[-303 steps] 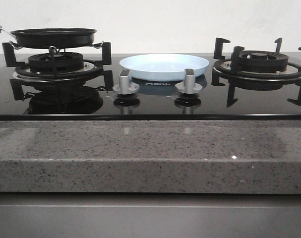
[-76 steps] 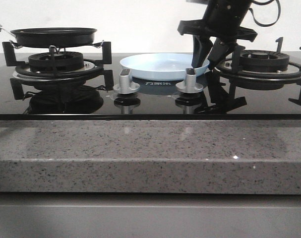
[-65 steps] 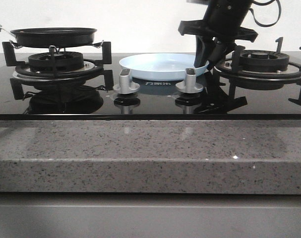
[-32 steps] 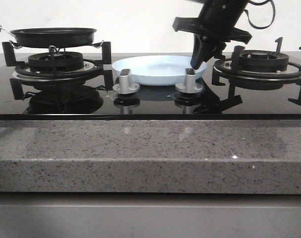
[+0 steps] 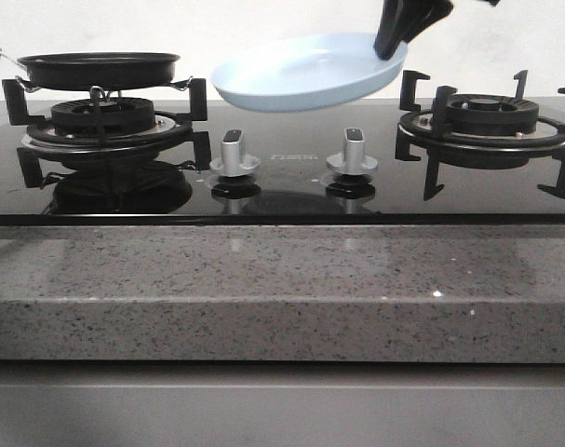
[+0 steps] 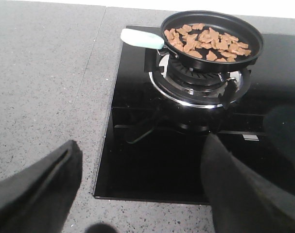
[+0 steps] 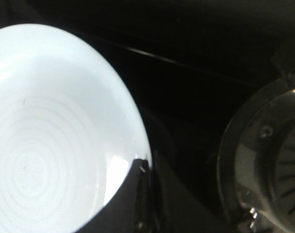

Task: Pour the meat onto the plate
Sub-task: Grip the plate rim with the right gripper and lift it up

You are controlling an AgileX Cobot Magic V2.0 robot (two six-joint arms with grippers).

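Above the hob's knobs [image 5: 349, 154] our right pincer [image 5: 394, 39] pinches the plate [image 5: 301, 73] by its rim, aloft; we keep it tilted, approaching the pan [image 6: 211, 40] where meat [image 6: 205, 41] sits. Left pincer [image 6: 137, 194] gapes empty.

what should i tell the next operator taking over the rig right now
Right gripper: shut on the plate's rim, holding it in the air above the hob, tilted.
Left gripper: open, empty, short of the left burner.
Meat: all in the black pan on the left burner.
Done: plate picked up.
Left: bring plate and pan together, pour the meat onto the plate.
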